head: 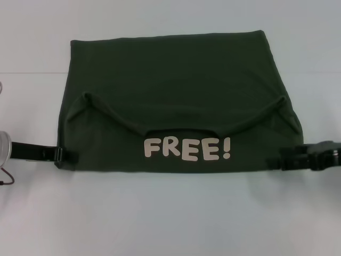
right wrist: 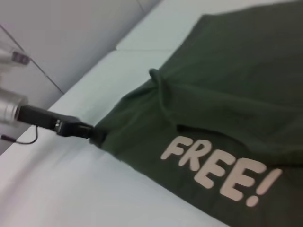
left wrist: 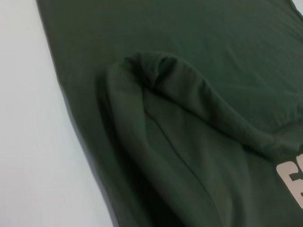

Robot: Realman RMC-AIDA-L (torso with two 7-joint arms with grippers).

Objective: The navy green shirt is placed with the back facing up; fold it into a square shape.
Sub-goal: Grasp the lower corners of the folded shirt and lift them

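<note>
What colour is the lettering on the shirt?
Cream lettering on the dark olive-green shirt; clearest in the head view.

A pale table (head: 170, 218) spreads under and around the left gripper (head: 66, 156) and the right gripper (head: 277, 161). A faint seam (head: 32, 72) crosses it well beyond both, running side to side. Past the table's edge on the left gripper's outer side stand grey panels (right wrist: 71, 33) with thin dark joints between them.

even diffuse light, soft faint shadows; wrist views slightly blurred.
</note>
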